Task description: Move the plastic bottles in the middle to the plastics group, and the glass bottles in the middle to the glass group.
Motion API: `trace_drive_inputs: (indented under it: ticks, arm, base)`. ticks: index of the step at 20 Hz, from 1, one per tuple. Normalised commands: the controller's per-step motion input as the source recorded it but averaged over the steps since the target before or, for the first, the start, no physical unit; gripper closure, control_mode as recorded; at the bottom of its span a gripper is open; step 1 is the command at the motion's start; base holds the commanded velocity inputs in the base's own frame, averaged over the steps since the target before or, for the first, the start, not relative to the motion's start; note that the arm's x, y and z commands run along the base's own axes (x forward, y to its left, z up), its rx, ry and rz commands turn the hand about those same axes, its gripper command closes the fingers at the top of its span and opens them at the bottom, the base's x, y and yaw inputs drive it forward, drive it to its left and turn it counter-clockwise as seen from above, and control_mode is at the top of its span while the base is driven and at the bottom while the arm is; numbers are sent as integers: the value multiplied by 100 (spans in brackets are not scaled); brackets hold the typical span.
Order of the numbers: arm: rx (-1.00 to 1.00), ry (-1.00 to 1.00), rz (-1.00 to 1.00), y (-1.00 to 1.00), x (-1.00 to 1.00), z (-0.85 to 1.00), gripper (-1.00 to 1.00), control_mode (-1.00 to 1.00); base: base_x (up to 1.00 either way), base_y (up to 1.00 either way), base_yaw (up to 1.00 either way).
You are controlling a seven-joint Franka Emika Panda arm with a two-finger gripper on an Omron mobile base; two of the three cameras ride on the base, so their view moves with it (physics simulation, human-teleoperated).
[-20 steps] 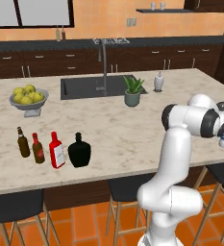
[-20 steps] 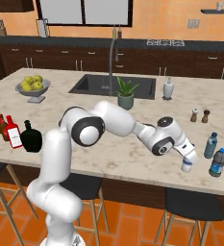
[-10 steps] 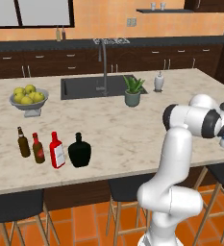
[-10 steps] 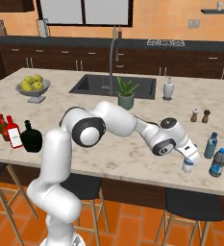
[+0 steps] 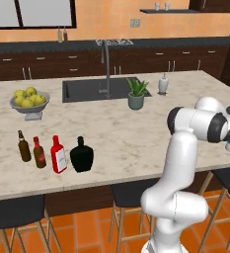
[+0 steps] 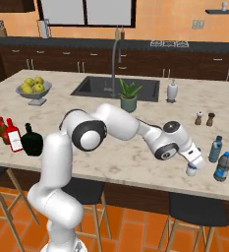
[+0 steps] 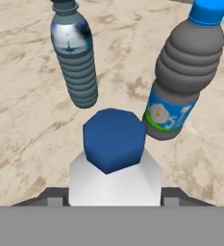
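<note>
On the counter, the black bottle and the red bottle stand near the front edge, left end. My gripper straddles the small water bottle near the front right corner, beside the plastic bottles; whether I am pinching it, I cannot tell.

The small bottle was white with a blue cap, one neighbour grey, blue-capped, blue-and-green-labelled, the countertop beige marble.
</note>
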Motion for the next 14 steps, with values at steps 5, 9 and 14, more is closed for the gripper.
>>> trace_drive_inputs:
  ticks: [5,9,14]
  arm:
    - [0,-1,0,13,-10,0,-100,-100]
    - [0,0,0,20,-9,1,-100,-100]
    - [0,0,0,17,-8,16,-100,-100]
  base:
    - [0,0,0]
    - [0,0,0]
    - [0,0,0]
